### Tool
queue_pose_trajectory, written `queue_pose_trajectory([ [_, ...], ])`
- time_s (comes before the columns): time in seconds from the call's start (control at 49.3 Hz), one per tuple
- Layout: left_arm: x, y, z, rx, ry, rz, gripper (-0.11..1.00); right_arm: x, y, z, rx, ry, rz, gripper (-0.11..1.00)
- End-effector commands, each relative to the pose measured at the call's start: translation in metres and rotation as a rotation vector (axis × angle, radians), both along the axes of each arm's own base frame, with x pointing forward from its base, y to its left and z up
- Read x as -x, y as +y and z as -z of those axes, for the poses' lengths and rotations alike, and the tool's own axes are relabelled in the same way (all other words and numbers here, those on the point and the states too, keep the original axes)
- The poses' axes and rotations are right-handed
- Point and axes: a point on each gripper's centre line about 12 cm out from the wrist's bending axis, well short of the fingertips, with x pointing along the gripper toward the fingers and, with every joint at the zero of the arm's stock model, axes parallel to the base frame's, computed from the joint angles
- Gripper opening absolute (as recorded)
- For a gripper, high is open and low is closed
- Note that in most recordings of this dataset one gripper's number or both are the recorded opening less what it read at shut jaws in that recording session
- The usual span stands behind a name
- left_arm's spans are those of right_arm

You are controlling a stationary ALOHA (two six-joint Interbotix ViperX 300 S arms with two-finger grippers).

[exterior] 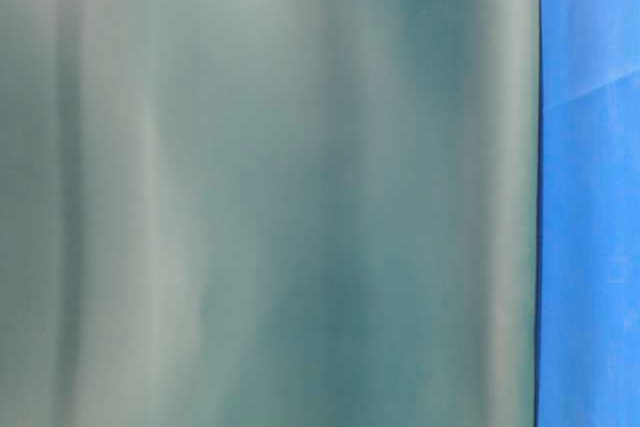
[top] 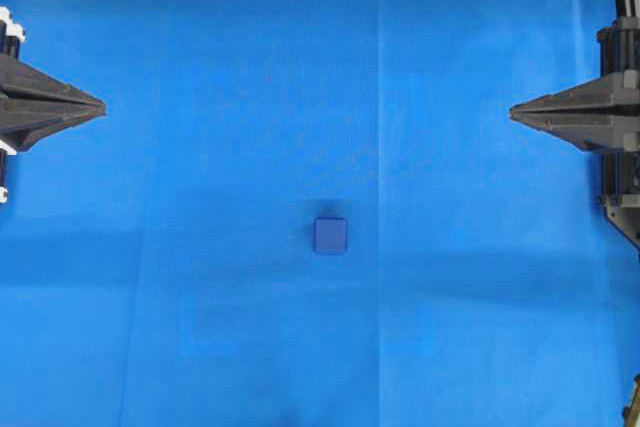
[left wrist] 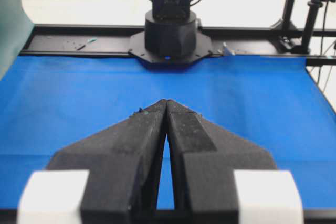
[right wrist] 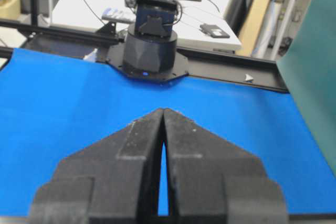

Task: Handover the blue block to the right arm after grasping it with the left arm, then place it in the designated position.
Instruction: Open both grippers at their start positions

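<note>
The blue block (top: pixel 330 235), a small dark blue cube, lies on the bright blue cloth just below the middle of the overhead view. My left gripper (top: pixel 103 106) points right from the left edge, shut with its tips together and nothing between them, far from the block. My right gripper (top: pixel 512 111) points left from the right edge, also shut and empty. In the left wrist view the left gripper (left wrist: pixel 167 101) shows tips touching; the right gripper (right wrist: pixel 164 110) looks the same in the right wrist view. Neither wrist view shows the block.
The blue cloth (top: pixel 200 327) covers the whole table. A grey-green panel (exterior: pixel 270 187) fills most of the table-level view, and it stands at the table's side (right wrist: pixel 315 77). The opposite arm's base (left wrist: pixel 170 35) sits at the far edge, as does the other base (right wrist: pixel 149 45).
</note>
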Motion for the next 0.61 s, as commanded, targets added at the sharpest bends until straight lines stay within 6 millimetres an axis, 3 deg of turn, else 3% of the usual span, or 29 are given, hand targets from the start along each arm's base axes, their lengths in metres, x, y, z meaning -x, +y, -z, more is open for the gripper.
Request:
queue_pose_trajectory([
  [0.0,-0.0018,-0.0011,-0.0071,-0.011,-0.014,0.006,0.00,-0.0036,0.0003,-0.0055,0.000,-0.008,-0.002,0.01],
  [0.588,-0.0015,-0.0011,-0.0054,-0.012,-0.006,0.005,0.00,-0.0094,-0.0006,-0.0119,0.003,0.054,0.003,-0.02],
])
